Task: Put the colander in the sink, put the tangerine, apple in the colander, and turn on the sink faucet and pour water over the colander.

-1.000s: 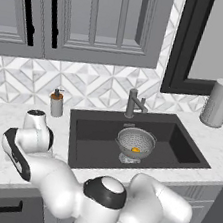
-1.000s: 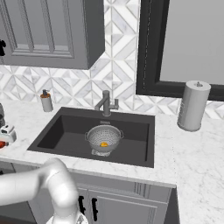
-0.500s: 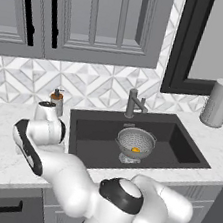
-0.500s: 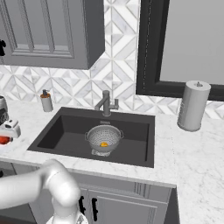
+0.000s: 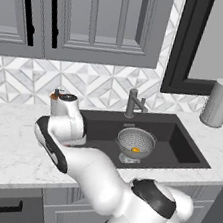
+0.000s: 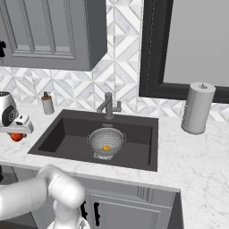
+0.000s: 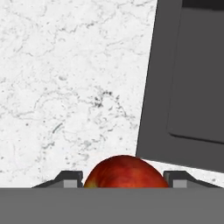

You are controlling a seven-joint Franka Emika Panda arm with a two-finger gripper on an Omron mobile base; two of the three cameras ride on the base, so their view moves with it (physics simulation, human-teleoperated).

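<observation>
Claw (image 7: pixel 124 181) clamped on the apple (image 7: pixel 125 171), one dark fingertip (image 7: pixel 70 178) at each side of the red fruit, seen in the hand view. Held above white marble counter (image 7: pixel 65 87), just beside the dark sink's (image 7: pixel 192 87) rim and not yet over the basin. In the right base view, same apple (image 6: pixel 17 137) tucked under the hand, off the sink's (image 6: pixel 67 134) left end, above the counter's front part. Colander (image 5: pixel 135 142) standing upright inside the sink, near the middle of the basin floor, over the drain. Tangerine (image 5: pixel 135 150) lying in the colander's bottom. Faucet (image 5: pixel 133 102) upright on the sink's back rim, behind the colander, spout angled toward the basin. Soap dispenser (image 6: pixel 47 103) at the sink's back left corner on the counter. Paper towel roll (image 6: pixel 197 108) upright on the counter, well to the sink's right.
</observation>
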